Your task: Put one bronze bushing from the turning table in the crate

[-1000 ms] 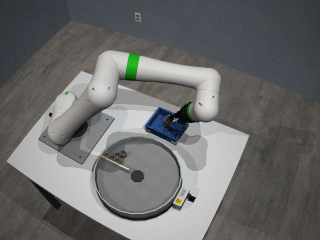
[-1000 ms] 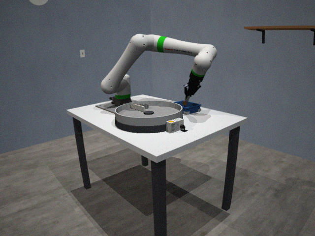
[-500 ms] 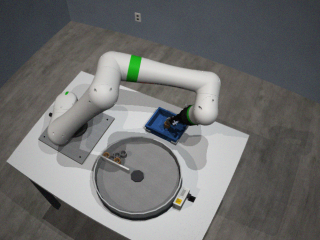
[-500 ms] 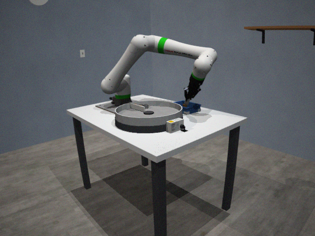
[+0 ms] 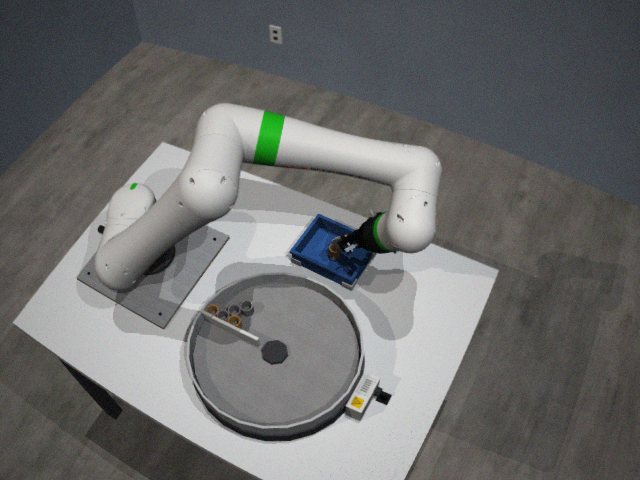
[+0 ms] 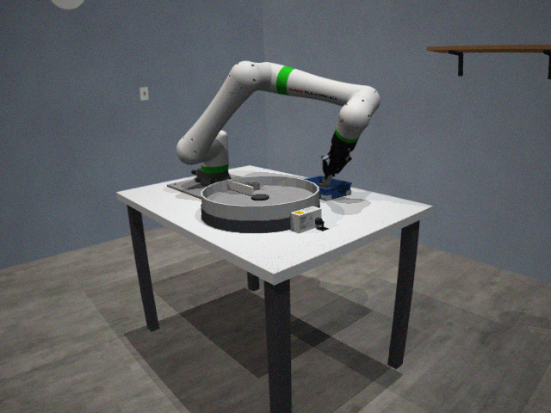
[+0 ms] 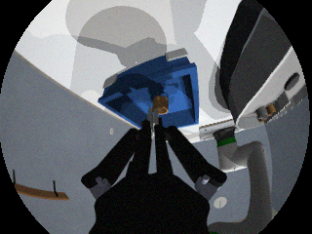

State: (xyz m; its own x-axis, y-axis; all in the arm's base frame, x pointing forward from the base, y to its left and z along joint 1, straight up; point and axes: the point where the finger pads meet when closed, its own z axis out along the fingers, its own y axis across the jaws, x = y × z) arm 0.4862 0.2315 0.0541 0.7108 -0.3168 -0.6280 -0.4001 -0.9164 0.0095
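Observation:
My gripper [image 5: 339, 241] [image 6: 328, 178] [image 7: 153, 113] is shut on a bronze bushing [image 5: 334, 252] [image 6: 325, 186] [image 7: 160, 104], with the fingertips at one side of its wall. The bushing is inside the outline of the blue crate [image 5: 316, 268] [image 6: 340, 191] [image 7: 193, 97], low down; whether it touches the crate floor cannot be told. On the turning table [image 5: 310, 382] [image 6: 284, 195], two bronze bushings, one here [image 5: 212, 310] and one here [image 5: 234, 321], stand beside several grey bushings [image 5: 246, 307].
A pale bar [image 5: 230, 326] [image 6: 240, 188] crosses the turning table beside the bushings, ending near the dark hub [image 5: 274, 351] [image 6: 260, 196]. A raised rim surrounds the turning table. A white box [image 5: 362, 396] [image 6: 306, 219] with a yellow label is at its outer side. The crate has raised walls.

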